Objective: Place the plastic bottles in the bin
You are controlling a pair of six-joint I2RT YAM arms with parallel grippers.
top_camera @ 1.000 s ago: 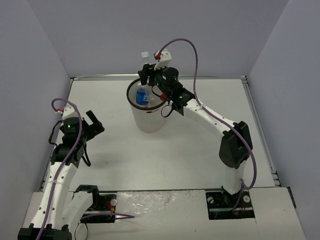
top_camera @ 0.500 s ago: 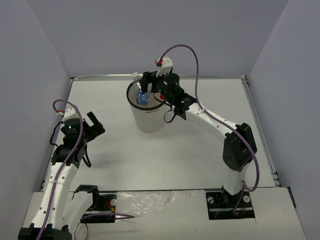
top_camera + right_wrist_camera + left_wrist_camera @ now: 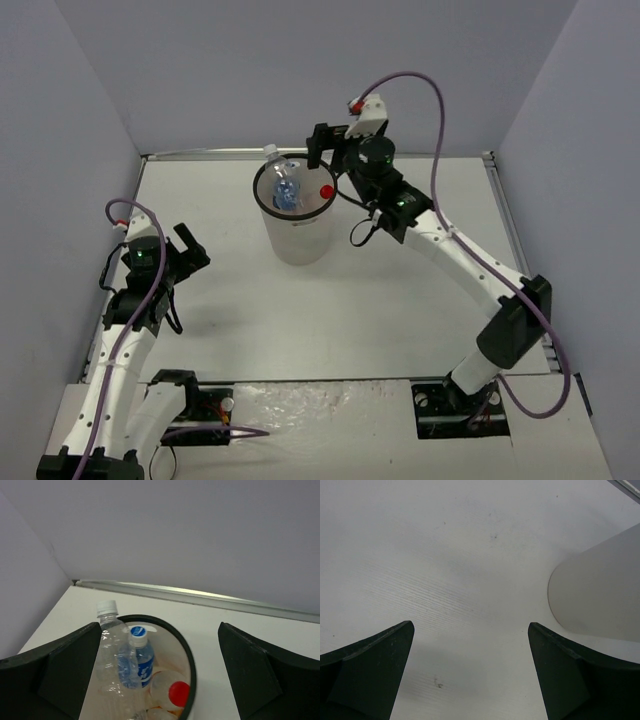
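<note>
The bin (image 3: 296, 238) stands at the back middle of the table, translucent white with a black rim (image 3: 188, 655). Inside it a plain clear bottle (image 3: 111, 647) with a white cap leans on the far-left rim, its neck poking above it (image 3: 272, 156). Beside it stand a blue-labelled bottle (image 3: 140, 661) (image 3: 285, 193) and a clear bottle with a red cap (image 3: 173, 690) (image 3: 326, 190). My right gripper (image 3: 327, 163) (image 3: 159, 630) hovers open just right of the bin's mouth, holding nothing. Over bare table at the left, my left gripper (image 3: 192, 247) (image 3: 469, 627) is open and empty.
Grey walls close in the table on three sides, with a metal strip (image 3: 200, 596) along the back edge. The bin's wall (image 3: 600, 600) shows at the right of the left wrist view. A purple cable (image 3: 440, 110) loops above the right arm.
</note>
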